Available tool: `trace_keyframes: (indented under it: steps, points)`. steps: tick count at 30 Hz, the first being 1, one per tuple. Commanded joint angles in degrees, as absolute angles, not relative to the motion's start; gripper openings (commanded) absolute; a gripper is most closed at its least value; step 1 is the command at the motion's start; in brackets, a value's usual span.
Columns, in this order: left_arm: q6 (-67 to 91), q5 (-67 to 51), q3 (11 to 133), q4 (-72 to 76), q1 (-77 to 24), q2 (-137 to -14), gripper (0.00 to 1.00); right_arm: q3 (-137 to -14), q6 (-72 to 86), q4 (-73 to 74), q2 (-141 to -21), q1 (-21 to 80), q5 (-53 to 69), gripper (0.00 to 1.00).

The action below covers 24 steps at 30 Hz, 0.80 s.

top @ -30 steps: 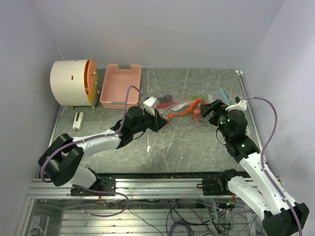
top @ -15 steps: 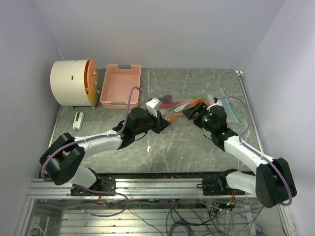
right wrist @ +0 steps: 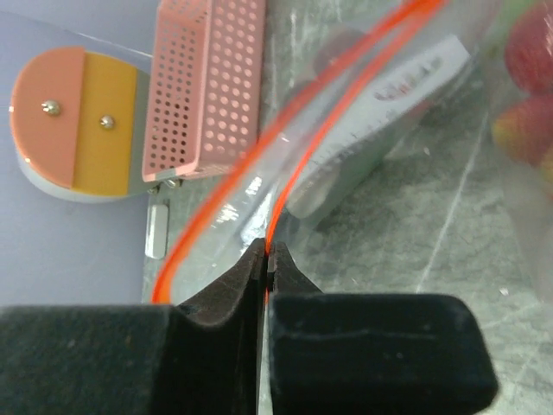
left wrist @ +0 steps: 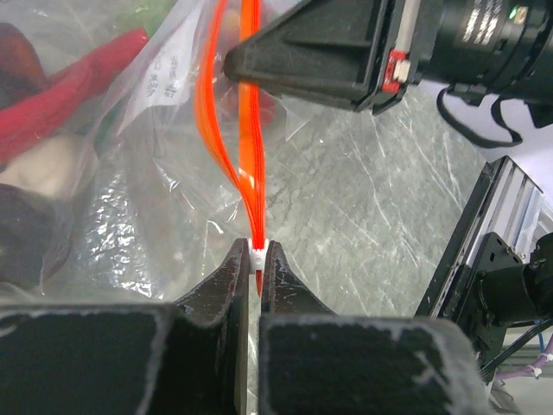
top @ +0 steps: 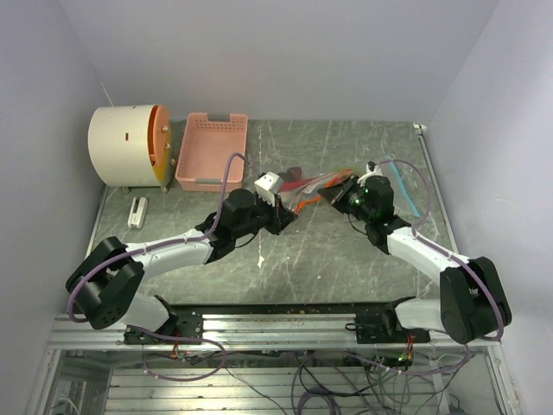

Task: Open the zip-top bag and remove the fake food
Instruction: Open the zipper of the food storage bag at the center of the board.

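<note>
orange zip strip (left wrist: 251, 130) is running up from the left end effector (left wrist: 255, 259), whose jaws are clenching its white-tipped end, pressed nearly together; above the pinch the strip is splitting into two lines, so the mouth of the bag (left wrist: 130, 216) is standing partly apart there; the right end effector (right wrist: 265, 255) is grasping one lip of the same strip, its jaws closing tight on the thin orange edge; in the top view the two end effectors are facing each other across the bag, the left at its near-left corner and the right at its right side, with clear plastic stretching between them above the counter (top: 346, 251); the fake food (left wrist: 60, 95) is sitting inside the bag; a long red piece, a pale one and dark ones are showing through the plastic in the left wrist view, and round red pieces are showing at the far right of the right wrist view; a pink basket (top: 212, 151) is standing just left of the bag, and a white drum (top: 125, 145) with an orange face is sitting beside the basket.
</note>
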State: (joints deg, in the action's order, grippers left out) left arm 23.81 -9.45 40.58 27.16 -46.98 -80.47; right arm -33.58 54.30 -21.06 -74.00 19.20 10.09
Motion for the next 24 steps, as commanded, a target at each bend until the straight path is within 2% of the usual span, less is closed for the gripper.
trace_keyframes:
  steps: [1,4,5,8,10,11,12,18,24]
  points:
    - [23.0,-8.3,42.3,27.9,-47.4,-78.6,0.07,-39.0,51.5,-20.1,-71.4,19.0,10.9,0.0]
    - [23.5,-7.1,41.7,28.2,-47.4,-76.9,0.08,-43.7,48.5,-16.7,-70.6,19.0,11.0,0.0]
    - [23.7,-6.6,41.6,27.9,-47.4,-75.9,0.13,-45.7,47.5,-15.5,-70.4,19.0,11.2,0.0]
    - [24.3,-5.7,42.1,24.9,-47.5,-72.1,0.54,-52.1,44.0,-9.9,-69.2,19.0,11.8,0.0]
    - [24.2,-6.0,43.0,22.0,-47.4,-69.2,0.85,-55.6,41.6,-6.4,-67.1,19.0,11.7,0.0]
    - [24.0,-6.2,43.3,20.8,-47.5,-67.7,0.97,-56.8,40.3,-4.4,-65.7,18.9,11.3,0.0]
    - [23.8,-6.3,43.7,19.4,-47.5,-66.1,1.0,-58.6,39.1,-2.2,-64.2,19.0,10.7,0.0]
    - [22.1,-4.2,43.2,14.9,-47.4,-58.2,1.0,-65.4,33.7,9.9,-54.1,18.9,3.8,0.0]
    - [21.5,-4.7,43.6,14.3,-47.5,-58.9,1.0,-68.3,30.2,20.3,-46.8,19.0,-0.8,0.0]
